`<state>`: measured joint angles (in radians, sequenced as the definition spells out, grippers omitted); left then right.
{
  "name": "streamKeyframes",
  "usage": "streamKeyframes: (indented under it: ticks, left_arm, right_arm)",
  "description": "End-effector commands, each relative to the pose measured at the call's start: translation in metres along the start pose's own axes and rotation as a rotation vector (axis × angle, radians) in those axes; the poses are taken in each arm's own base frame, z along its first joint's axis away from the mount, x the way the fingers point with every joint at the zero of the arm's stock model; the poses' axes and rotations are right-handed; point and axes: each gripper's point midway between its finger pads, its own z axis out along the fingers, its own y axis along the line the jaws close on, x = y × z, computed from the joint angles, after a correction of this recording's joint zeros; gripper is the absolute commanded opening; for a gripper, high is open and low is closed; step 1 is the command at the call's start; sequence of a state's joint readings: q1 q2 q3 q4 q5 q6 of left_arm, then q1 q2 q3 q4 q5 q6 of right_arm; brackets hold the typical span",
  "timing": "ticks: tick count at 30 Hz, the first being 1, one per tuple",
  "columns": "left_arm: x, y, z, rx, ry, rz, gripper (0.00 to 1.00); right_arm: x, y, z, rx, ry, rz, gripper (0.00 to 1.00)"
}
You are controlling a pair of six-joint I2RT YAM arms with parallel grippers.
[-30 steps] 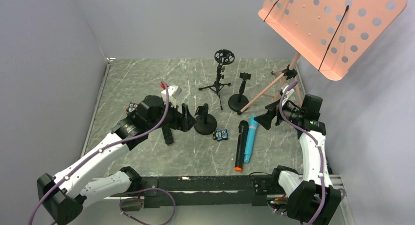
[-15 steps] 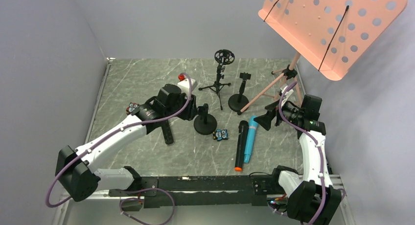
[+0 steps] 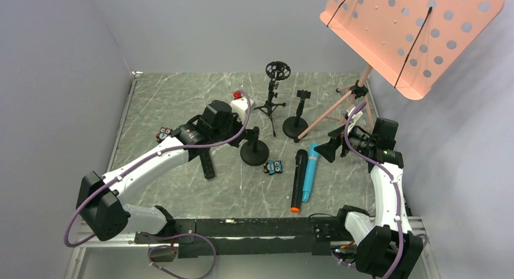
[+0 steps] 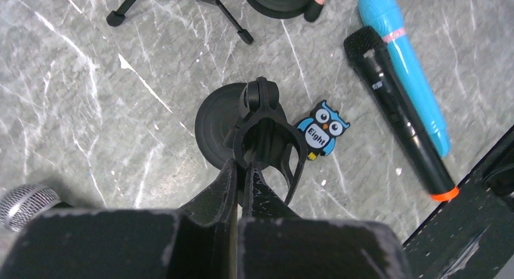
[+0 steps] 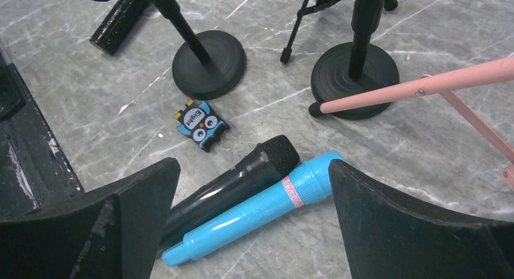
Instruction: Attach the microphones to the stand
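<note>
A black microphone with an orange end ring (image 3: 297, 182) and a light blue microphone (image 3: 310, 170) lie side by side on the table. My right gripper (image 5: 253, 164) hovers wide open over their heads, holding nothing. A third microphone, black with a silver mesh head (image 4: 27, 203), lies left of the round-base stand (image 3: 254, 151). My left gripper (image 4: 243, 165) is shut, its tips pinching one prong of that stand's clip (image 4: 267, 127). A second round-base stand (image 3: 296, 126) and a tripod stand (image 3: 276, 91) are behind.
A small blue owl figure (image 3: 274, 167) lies between the clipped stand and the microphones. A pink music stand (image 3: 412, 30) towers at the back right, one leg (image 5: 412, 88) reaching the second stand's base. Grey walls enclose the table.
My left arm has swung right and forward to the round-base stand, and its jaws have gone from open to shut on the clip. The right arm has not moved.
</note>
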<state>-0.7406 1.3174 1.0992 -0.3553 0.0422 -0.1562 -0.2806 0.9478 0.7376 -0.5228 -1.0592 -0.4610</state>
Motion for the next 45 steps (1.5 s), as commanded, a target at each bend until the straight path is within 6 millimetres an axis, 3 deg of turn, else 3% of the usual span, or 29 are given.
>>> streamKeyframes:
  ticks: [1,5,9,14,18,27,45]
  left_arm:
    - [-0.026,-0.022,-0.018,0.142,-0.096,0.222,0.00]
    - [-0.030,-0.039,-0.048,0.261,-0.166,0.378,0.00]
    - [-0.028,-0.054,-0.072,0.383,-0.151,0.420,0.00]
    - [-0.024,-0.060,-0.083,0.436,-0.122,0.423,0.00]
    - [-0.025,-0.076,-0.092,0.525,-0.185,0.411,0.00]
    - [-0.017,-0.081,-0.078,0.562,-0.234,0.386,0.00]
    - [0.005,-0.060,-0.066,0.399,-0.353,0.352,0.00]
  right_arm:
    - [-0.015,0.001,-0.003,-0.002,-0.029,-0.081,1.00]
    - [-0.015,0.002,-0.003,-0.004,-0.029,-0.081,1.00]
    - [-0.015,0.002,-0.002,-0.006,-0.029,-0.078,1.00]
    - [-0.015,0.002,-0.002,-0.009,-0.029,-0.075,1.00]
    - [-0.013,0.001,-0.001,-0.010,-0.026,-0.069,1.00]
    - [-0.011,0.000,0.000,-0.014,-0.018,-0.058,1.00]
    - [-0.007,-0.002,0.002,-0.021,-0.005,-0.041,1.00]
